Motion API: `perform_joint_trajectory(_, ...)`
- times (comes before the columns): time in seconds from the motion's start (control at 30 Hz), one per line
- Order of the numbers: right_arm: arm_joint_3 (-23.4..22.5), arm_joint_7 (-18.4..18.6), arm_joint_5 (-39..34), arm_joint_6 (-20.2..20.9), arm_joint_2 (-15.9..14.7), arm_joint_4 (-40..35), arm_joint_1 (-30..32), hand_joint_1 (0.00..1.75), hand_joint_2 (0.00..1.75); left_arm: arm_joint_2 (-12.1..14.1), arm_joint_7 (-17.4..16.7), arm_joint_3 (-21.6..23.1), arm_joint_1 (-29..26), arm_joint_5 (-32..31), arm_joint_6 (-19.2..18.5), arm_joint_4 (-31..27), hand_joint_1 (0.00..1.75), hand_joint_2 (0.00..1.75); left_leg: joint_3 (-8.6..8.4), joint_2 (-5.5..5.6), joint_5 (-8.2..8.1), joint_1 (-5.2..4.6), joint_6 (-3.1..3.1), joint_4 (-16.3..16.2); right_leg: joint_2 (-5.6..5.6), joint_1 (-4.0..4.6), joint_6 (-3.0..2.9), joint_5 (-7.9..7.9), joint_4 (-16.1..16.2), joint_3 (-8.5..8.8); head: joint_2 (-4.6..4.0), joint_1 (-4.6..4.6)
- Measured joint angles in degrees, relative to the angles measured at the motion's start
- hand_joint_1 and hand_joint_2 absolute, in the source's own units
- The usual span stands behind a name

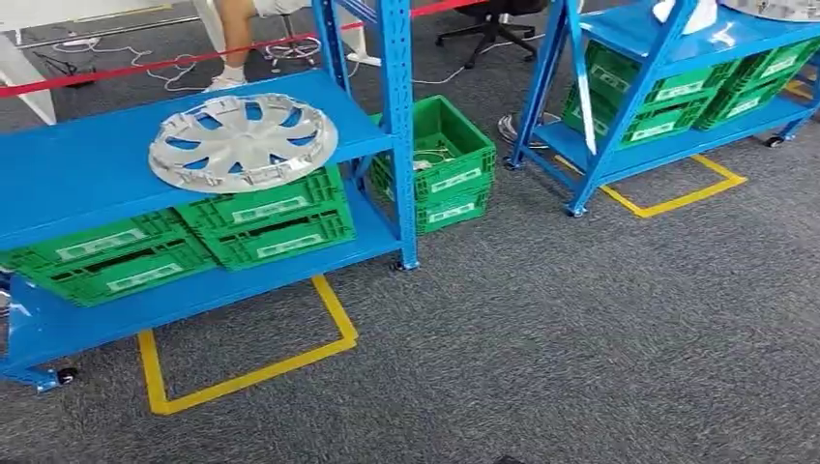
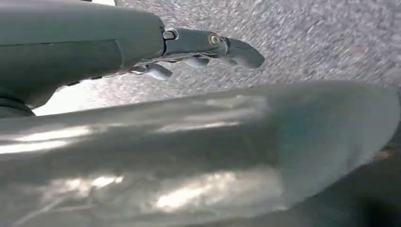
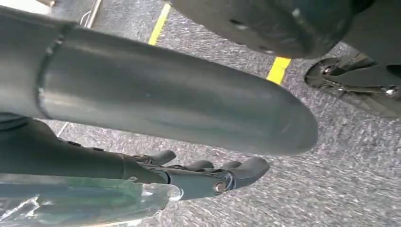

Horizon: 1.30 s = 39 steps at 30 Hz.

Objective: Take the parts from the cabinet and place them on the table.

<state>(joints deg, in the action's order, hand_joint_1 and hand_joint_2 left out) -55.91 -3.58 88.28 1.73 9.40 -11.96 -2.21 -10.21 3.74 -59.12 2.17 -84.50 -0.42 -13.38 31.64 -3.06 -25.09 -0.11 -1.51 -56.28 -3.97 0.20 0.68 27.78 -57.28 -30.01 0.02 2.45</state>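
- The left hand (image 2: 208, 49) hangs over grey carpet in the left wrist view; its fingers (image 2: 241, 52) lie stretched out and slightly spread, with nothing between them.
- The right hand (image 3: 208, 177) hangs the same way in the right wrist view, its fingers (image 3: 250, 168) loosely extended and apart, holding nothing, above carpet crossed by yellow tape (image 3: 279, 68).
- In the head view a silver hubcap (image 1: 243, 141) lies flat on the top shelf of the blue rack (image 1: 77, 164) at the left of the frame, near the shelf's right end.
- Under it, on the rack's lower shelf, green crates (image 1: 266, 222) sit stacked side by side.
- An open green crate (image 1: 440, 159) stands on the carpet just right of that rack's front post, in the upper middle of the frame.
- A second blue rack (image 1: 629, 145) fills the upper right, with more green crates (image 1: 677, 97) on its lower shelf and the edge of another silver hubcap (image 1: 783, 10) at the top right corner.
- Yellow floor tape (image 1: 242, 372) marks a square outline under the left rack; a similar outline (image 1: 677, 198) lies below the right rack.
- A red strap (image 1: 145, 63) runs across the upper left, and behind it a person's leg (image 1: 232, 39) shows beside a stool.
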Motion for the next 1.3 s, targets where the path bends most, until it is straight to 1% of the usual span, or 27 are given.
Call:
perform_joint_trajectory(0.13,0.0,-0.2,0.0,-0.1,0.1,0.0,-0.2,0.00,0.00,-0.2,0.4,-0.2,0.1,0.0,0.0,0.0,0.00,0.00,0.33,1.57,-0.02,-0.26,1.34,0.6,-1.36,0.01,1.15,0.07,0.2,0.37,0.02,0.17)
perform_joint_trajectory(0.17,0.0,-0.2,0.0,-0.1,0.1,0.0,-0.3,0.00,0.00,-0.3,0.5,-0.3,0.0,0.0,0.0,0.0,0.00,0.00,0.07,1.97,0.32,0.25,1.80,0.9,-0.43,-0.27,1.66,0.53,-0.3,-0.31,0.00,0.24)
perform_joint_trajectory(0.2,0.0,-0.3,0.0,-0.2,0.1,0.0,-0.3,0.00,0.00,-0.3,0.5,-0.4,0.0,0.0,0.0,0.0,0.00,0.00,0.10,2.32,0.35,0.32,2.06,0.9,2.03,-0.23,2.00,2.06,-2.4,-1.01,0.00,0.48)
perform_joint_trajectory(0.23,0.0,-0.3,0.0,-0.2,0.1,0.0,-0.3,0.00,0.00,-0.4,0.6,-0.5,0.2,0.0,0.0,0.0,0.00,0.00,0.15,2.76,0.40,0.33,2.31,0.9,3.13,-0.35,2.15,4.37,-6.6,-2.94,0.00,0.54)
perform_joint_trajectory(0.33,-0.1,-0.3,-0.1,-0.2,0.2,0.0,0.0,0.00,0.00,-0.6,0.7,-0.5,0.3,0.0,0.0,0.0,0.00,0.00,0.26,3.72,0.41,0.32,2.41,0.9,3.73,-0.37,2.44,8.27,-16.1,-7.51,0.00,0.57)
perform_joint_trajectory(0.37,-0.1,-0.3,-0.1,-0.2,0.2,0.0,0.1,0.00,0.00,-0.6,0.7,-0.5,0.3,0.0,0.0,0.0,0.00,0.00,0.26,4.28,0.42,0.32,2.41,0.9,3.74,-0.37,2.49,8.65,-18.8,-9.00,0.00,0.52)
perform_joint_trajectory(0.4,-0.2,-0.3,-0.1,-0.2,0.2,0.0,0.2,0.00,0.00,-0.6,0.8,-0.5,0.2,0.0,0.0,0.0,0.00,0.00,0.21,4.92,0.44,0.32,2.37,0.9,3.74,-0.39,2.48,7.52,-18.2,-8.96,0.02,0.55)
perform_joint_trajectory(0.43,-0.2,-0.3,-0.2,-0.3,0.2,0.0,0.2,0.00,0.00,-0.6,0.9,-0.6,0.2,0.0,0.0,0.0,0.00,0.00,0.14,5.46,0.45,0.36,2.35,0.9,3.77,-0.48,2.50,5.37,-15.3,-7.75,0.00,0.57)
perform_joint_trajectory(0.5,-0.2,-0.3,-0.2,-0.4,0.2,0.0,0.1,0.00,0.00,-0.8,1.0,-0.9,0.3,0.0,0.1,0.0,0.00,0.00,-0.06,6.71,0.46,0.56,1.96,0.8,4.83,-0.88,2.52,0.00,-4.7,-2.66,0.00,0.55)
perform_joint_trajectory(0.53,-0.3,-0.4,-0.2,-0.5,0.2,0.0,0.1,0.00,0.00,-0.8,1.1,-1.1,0.3,0.1,0.3,0.0,0.00,0.00,-0.01,7.14,0.46,0.59,1.57,0.8,7.11,-1.28,2.71,-0.20,-1.2,-1.01,0.00,0.57)
perform_joint_trajectory(0.57,-0.3,-0.5,-0.3,-0.6,0.4,0.0,0.0,0.00,0.00,-0.8,1.1,-1.3,0.5,0.2,0.7,0.0,0.00,0.00,0.39,7.74,0.43,0.30,1.16,0.3,7.75,-1.21,2.20,0.06,-0.3,-0.77,0.02,0.48)
perform_joint_trajectory(0.67,-0.4,-0.5,-0.3,-0.8,0.5,0.0,0.0,0.00,0.00,-0.8,1.4,-1.9,0.3,0.6,1.0,0.0,0.00,0.00,0.80,8.74,1.23,0.74,-0.07,0.8,6.50,-0.67,0.93,-0.33,-0.7,-0.71,0.02,0.46)
perform_joint_trajectory(0.7,-0.5,-0.5,-0.3,-0.9,0.5,0.0,0.0,0.00,0.00,-0.8,1.5,-2.3,0.3,0.8,1.0,0.0,0.00,0.00,0.95,8.36,0.91,0.83,-0.23,0.7,5.94,-0.97,0.34,-0.69,-0.3,-0.61,0.00,0.44)
perform_joint_trajectory(0.73,-0.5,-0.7,-0.3,-1.0,0.5,0.0,-0.1,0.00,0.00,-0.9,1.6,-2.5,0.3,1.0,1.0,0.0,0.00,0.00,1.50,5.96,-0.19,0.55,-0.42,-0.6,5.54,-0.89,-0.04,-0.75,-0.2,-0.60,0.00,0.24)
perform_joint_trajectory(0.77,-0.5,-0.7,-0.3,-1.0,0.6,0.0,0.0,0.00,0.00,-0.9,1.7,-2.7,0.5,1.1,1.0,0.0,0.00,0.00,3.05,4.65,-2.29,0.53,-0.60,-3.8,5.06,-0.80,-0.43,-0.75,-0.2,-0.67,0.00,0.02)
perform_joint_trajectory(0.83,-0.7,-0.7,-0.3,-1.1,0.6,0.0,0.2,0.00,0.00,-0.9,1.7,-3.0,0.8,1.2,1.0,0.0,0.00,0.00,7.86,3.93,-6.89,0.55,-0.79,-13.9,3.57,-0.55,-0.64,-0.64,-0.2,-0.81,0.00,0.09)
perform_joint_trajectory(0.87,-0.7,-0.7,-0.3,-1.1,0.6,0.0,0.2,0.00,0.00,-0.9,1.7,-3.0,0.8,1.2,1.0,0.0,0.00,0.00,9.54,3.90,-7.92,0.55,-0.81,-17.5,2.94,-0.48,-0.66,-0.63,-0.2,-0.86,0.00,0.09)
perform_joint_trajectory(0.9,-0.7,-0.7,-0.3,-1.2,0.6,0.0,0.2,0.00,0.00,-0.9,1.8,-3.0,0.7,1.2,1.0,0.0,0.00,0.00,9.74,3.89,-7.40,0.55,-0.78,-17.9,2.41,-0.44,-0.67,-0.62,-0.2,-0.83,0.00,0.09)
perform_joint_trajectory(0.93,-0.8,-0.7,-0.3,-1.2,0.6,0.0,0.2,0.00,0.00,-0.9,1.7,-3.1,0.6,1.2,1.0,0.0,0.00,0.00,8.65,3.85,-5.73,0.53,-0.69,-16.0,2.01,-0.41,-0.68,-0.61,-0.2,-0.79,0.00,0.07)
perform_joint_trajectory(0.97,-0.8,-0.7,-0.3,-1.2,0.7,0.0,0.1,0.00,0.00,-0.9,1.7,-3.2,0.5,1.2,1.0,0.0,0.00,0.00,6.51,3.71,-3.39,0.53,-0.54,-11.9,1.59,-0.40,-0.64,-0.58,-0.2,-0.70,0.00,0.09)
perform_joint_trajectory(1.0,-0.8,-0.7,-0.3,-1.2,0.7,0.0,0.0,0.00,0.00,-0.9,1.8,-3.3,0.5,1.2,1.0,0.0,0.00,0.00,3.31,2.92,-0.76,0.46,-0.28,-6.0,1.17,-0.39,-0.55,-0.52,-0.2,-0.53,0.00,0.07)
perform_joint_trajectory(1.03,-0.8,-0.7,-0.3,-1.2,0.8,0.0,0.0,0.00,0.00,-0.9,1.8,-3.3,0.7,1.2,1.0,0.0,0.00,0.00,0.59,0.82,0.63,0.25,0.07,-1.3,0.83,-0.29,-0.40,-0.42,-0.2,-0.38,0.00,0.04)
perform_joint_trajectory(1.07,-0.8,-0.7,-0.3,-1.2,0.8,0.0,0.1,0.00,0.00,-0.9,1.8,-3.3,0.9,1.2,1.0,0.0,0.00,0.00,-0.11,0.25,-0.10,-0.20,0.16,0.7,0.48,0.18,0.06,-0.09,-0.6,-0.53,0.00,-0.04)
perform_joint_trajectory(1.2,-0.8,-0.7,-0.3,-1.2,0.8,0.0,-0.2,0.00,0.00,-0.9,1.8,-3.4,0.8,1.2,1.1,0.0,0.00,0.00,0.15,1.98,0.35,-0.05,1.38,1.0,-0.96,0.07,1.20,0.01,0.0,0.05,0.00,0.02)
perform_joint_trajectory(1.23,-0.8,-0.7,-0.3,-1.2,0.8,0.0,-0.3,0.00,0.00,-0.9,1.8,-3.5,0.7,1.2,1.1,0.0,0.00,0.00,-0.03,2.26,0.52,0.26,1.68,1.1,0.57,-0.14,1.63,0.72,-0.9,-0.54,0.00,0.29)
perform_joint_trajectory(1.27,-0.8,-0.7,-0.3,-1.3,0.8,0.0,-0.3,0.00,0.00,-0.9,1.8,-3.6,0.8,1.2,1.1,0.0,0.00,0.00,0.01,2.59,0.56,0.36,2.05,1.1,2.33,-0.24,1.85,2.50,-3.6,-1.72,0.00,0.50)
perform_joint_trajectory(1.3,-0.8,-0.7,-0.3,-1.3,0.8,0.0,-0.3,0.00,0.00,-1.0,1.8,-3.7,0.9,1.2,1.1,0.0,0.00,0.00,0.07,3.06,0.59,0.38,2.20,1.1,3.26,-0.36,2.02,4.86,-8.3,-3.92,0.00,0.59)
